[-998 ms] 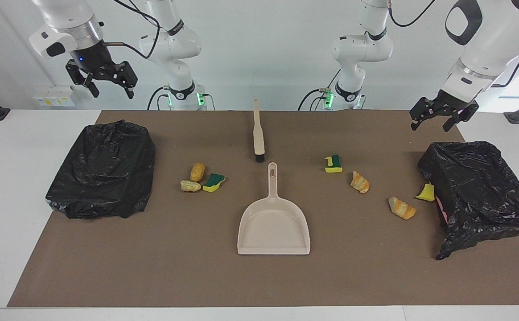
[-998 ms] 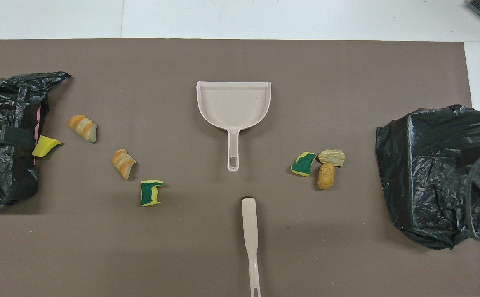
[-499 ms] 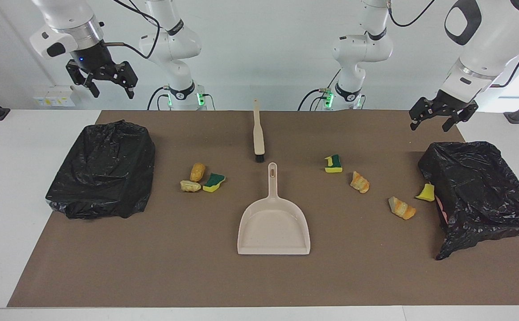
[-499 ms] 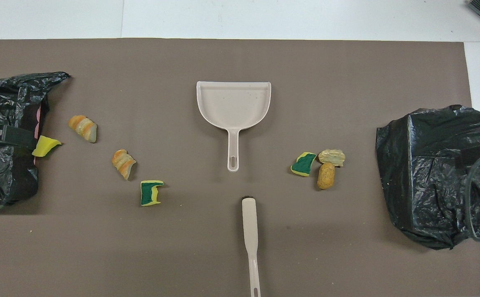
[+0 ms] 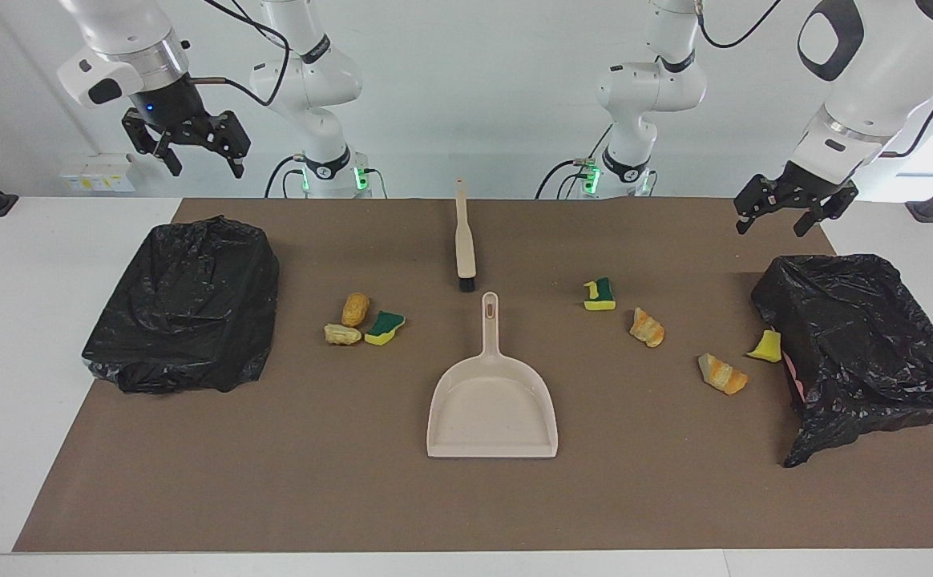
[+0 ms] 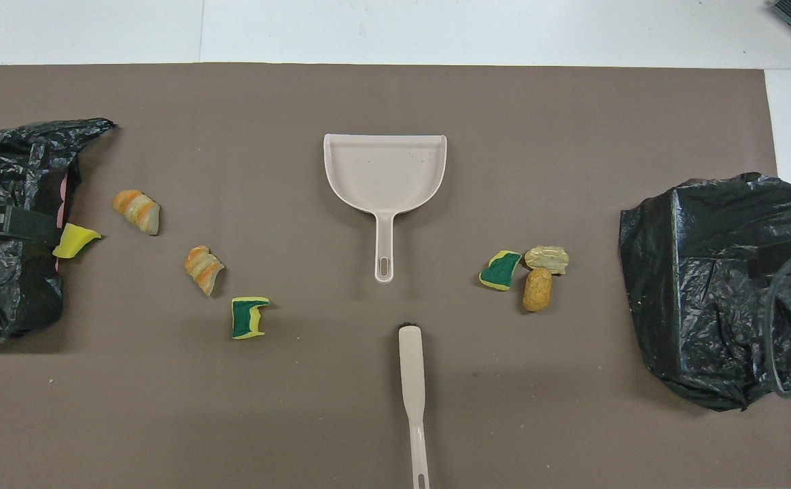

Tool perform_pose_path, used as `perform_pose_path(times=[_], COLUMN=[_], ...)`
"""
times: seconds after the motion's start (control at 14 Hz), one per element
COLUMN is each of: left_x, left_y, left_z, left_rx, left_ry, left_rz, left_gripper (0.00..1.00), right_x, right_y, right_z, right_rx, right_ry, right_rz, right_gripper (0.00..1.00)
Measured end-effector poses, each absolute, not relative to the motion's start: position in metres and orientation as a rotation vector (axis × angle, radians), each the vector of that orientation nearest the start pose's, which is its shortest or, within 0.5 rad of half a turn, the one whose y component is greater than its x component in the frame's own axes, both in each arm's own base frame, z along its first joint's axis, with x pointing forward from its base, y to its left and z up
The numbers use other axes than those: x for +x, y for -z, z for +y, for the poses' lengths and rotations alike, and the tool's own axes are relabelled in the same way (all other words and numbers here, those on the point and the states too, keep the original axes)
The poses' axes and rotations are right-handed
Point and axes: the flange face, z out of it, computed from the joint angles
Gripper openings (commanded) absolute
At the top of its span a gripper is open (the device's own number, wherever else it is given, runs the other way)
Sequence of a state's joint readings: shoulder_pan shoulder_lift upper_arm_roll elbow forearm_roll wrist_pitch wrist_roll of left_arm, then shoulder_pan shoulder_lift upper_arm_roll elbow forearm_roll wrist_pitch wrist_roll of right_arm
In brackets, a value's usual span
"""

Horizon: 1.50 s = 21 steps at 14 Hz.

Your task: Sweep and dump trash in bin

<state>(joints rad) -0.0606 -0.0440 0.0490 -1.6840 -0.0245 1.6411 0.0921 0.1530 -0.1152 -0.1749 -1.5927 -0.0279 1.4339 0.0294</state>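
Several trash scraps lie on the brown mat. A tan lump (image 5: 356, 308), a pale lump (image 5: 342, 334) and a green-backed sponge chunk (image 5: 385, 327) lie close together toward the right arm's end; the group also shows in the overhead view (image 6: 537, 288). A sponge chunk (image 5: 599, 294), two orange lumps (image 5: 647, 327) (image 5: 723, 374) and a yellow chunk (image 5: 765, 346) lie toward the left arm's end. The beige dustpan (image 5: 492, 405) lies mid-table, with the brush (image 5: 463, 240) nearer the robots. My right gripper (image 5: 203, 168) is open, high over one black-bagged bin (image 5: 186, 304). My left gripper (image 5: 771, 229) is open above the other bin (image 5: 859, 344).
The brown mat (image 5: 354, 497) covers most of the white table. The bin at the left arm's end is tipped, and the yellow chunk lies against it. In the overhead view, gripper parts overlap both bins (image 6: 8, 221) (image 6: 783, 250).
Both grippers have shifted only slightly while staying raised and open. Nothing on the mat has moved.
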Motion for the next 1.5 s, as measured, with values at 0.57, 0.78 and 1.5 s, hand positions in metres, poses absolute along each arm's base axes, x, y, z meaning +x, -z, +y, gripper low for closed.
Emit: perform_pose_path(times=[0.57, 0.78, 1.5], left_x=[0.540, 0.533, 0.505], left_y=[-0.588, -0.575, -0.558], left_z=[-0.054, -0.103, -0.177], left_rx=[-3.163, -3.156, -3.194], left_ry=[-0.043, -0.061, 0.060], left_rz=[0.292, 0.348, 0.003], left_gripper=[1.00, 1.00, 1.00], right_x=[0.502, 0.498, 0.495], right_y=[-0.663, -0.662, -0.662], right_z=[-0.021, -0.021, -0.022], right_rx=[-3.146, -3.145, -3.143], right_ry=[-0.074, -0.112, -0.128], right_rz=[0.083, 0.084, 0.086], right_gripper=[1.00, 1.00, 1.00])
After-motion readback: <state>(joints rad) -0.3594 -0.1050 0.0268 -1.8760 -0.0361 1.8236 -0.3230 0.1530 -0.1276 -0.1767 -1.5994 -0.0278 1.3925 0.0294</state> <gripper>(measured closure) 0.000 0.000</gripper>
